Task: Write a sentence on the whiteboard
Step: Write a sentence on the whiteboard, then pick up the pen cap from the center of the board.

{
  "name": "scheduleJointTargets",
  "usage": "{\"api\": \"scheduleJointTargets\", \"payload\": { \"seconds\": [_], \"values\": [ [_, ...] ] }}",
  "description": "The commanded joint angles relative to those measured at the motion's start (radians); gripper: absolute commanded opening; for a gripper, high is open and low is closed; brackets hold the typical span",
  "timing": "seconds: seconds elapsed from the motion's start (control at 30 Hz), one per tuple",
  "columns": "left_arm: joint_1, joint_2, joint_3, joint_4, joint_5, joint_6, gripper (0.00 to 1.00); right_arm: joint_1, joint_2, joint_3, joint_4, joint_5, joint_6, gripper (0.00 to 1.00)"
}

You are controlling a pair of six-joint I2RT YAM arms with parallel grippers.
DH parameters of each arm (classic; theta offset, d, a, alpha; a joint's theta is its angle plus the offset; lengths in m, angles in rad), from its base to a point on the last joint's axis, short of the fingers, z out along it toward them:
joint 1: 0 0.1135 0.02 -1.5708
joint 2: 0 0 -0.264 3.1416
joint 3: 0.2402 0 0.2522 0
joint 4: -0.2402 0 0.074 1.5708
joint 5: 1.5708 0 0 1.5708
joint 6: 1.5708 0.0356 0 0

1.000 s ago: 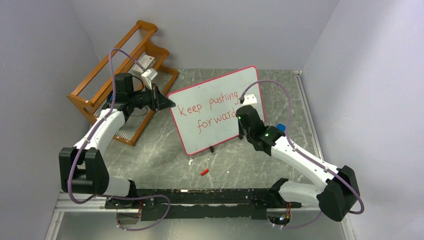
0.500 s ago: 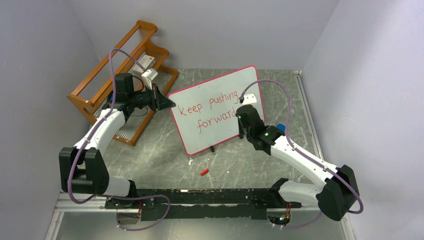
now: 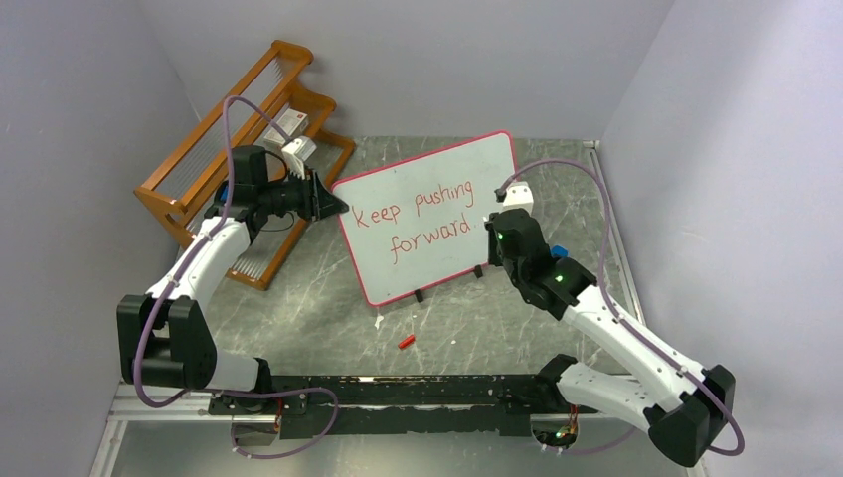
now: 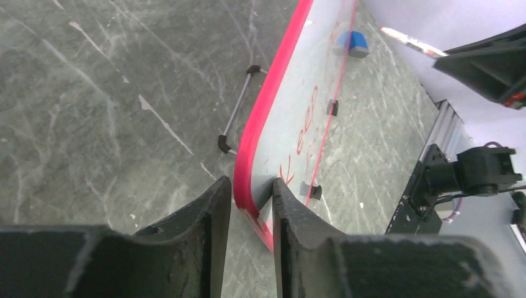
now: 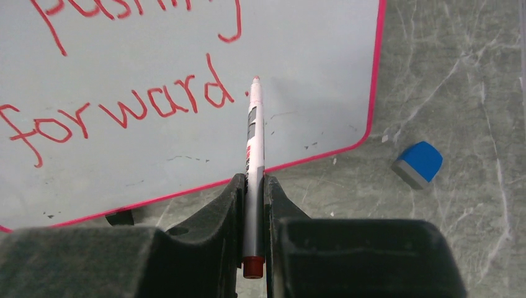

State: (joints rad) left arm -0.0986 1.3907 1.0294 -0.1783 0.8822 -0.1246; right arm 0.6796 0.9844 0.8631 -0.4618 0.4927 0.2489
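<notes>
Grey marble tabletop (image 3: 298, 298), small red bit (image 3: 406, 341) near bases, prob marker cap. Right gripper (image 5: 253, 180) clamped on marker (image 5: 254, 136), tip by full stop. Whiteboard (image 3: 427, 268) propped upright mid-table, sentence (image 3: 418, 214) looks done. Left gripper (image 4: 249, 183) straddles board's left edge, can't tell if pinching. Next imo: back marker off, release board gently so it doesn't tip.

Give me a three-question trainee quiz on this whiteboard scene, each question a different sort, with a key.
1. Fill in: the sentence on the whiteboard reads "Keep pushing ____".
2. True or false: the right jaws are shut on a marker.
3. The blue block lies: A on the whiteboard; B on the table; C in the right jaws.
Key: 1 forward; 2 true; 3 B.
</notes>
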Motion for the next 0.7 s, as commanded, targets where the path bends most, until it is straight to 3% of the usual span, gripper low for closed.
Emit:
{"api": "scheduleJointTargets", "payload": {
  "seconds": [0.0,0.2,0.3,0.47,0.67],
  "values": [
    [-0.009,-0.03,0.007,-0.076,-0.164,0.054,0.39,-0.007,-0.052,0.038,-0.047,0.005,-0.001,0.0],
    [-0.009,-0.134,0.016,-0.117,-0.252,0.022,0.59,-0.008,-0.099,0.045,-0.06,0.011,-0.003,0.0],
    [-0.009,-0.209,0.006,-0.147,-0.303,0.019,0.74,-0.007,-0.121,0.042,-0.06,0.009,-0.003,0.0],
    [-0.035,-0.321,0.01,-0.234,-0.361,0.043,0.79,-0.008,-0.174,0.028,-0.051,0.003,-0.002,0.0],
    [-0.161,-0.41,-0.002,-0.357,-0.462,0.055,0.83,-0.008,-0.258,0.006,-0.049,-0.016,-0.004,0.0]
  ]
}}
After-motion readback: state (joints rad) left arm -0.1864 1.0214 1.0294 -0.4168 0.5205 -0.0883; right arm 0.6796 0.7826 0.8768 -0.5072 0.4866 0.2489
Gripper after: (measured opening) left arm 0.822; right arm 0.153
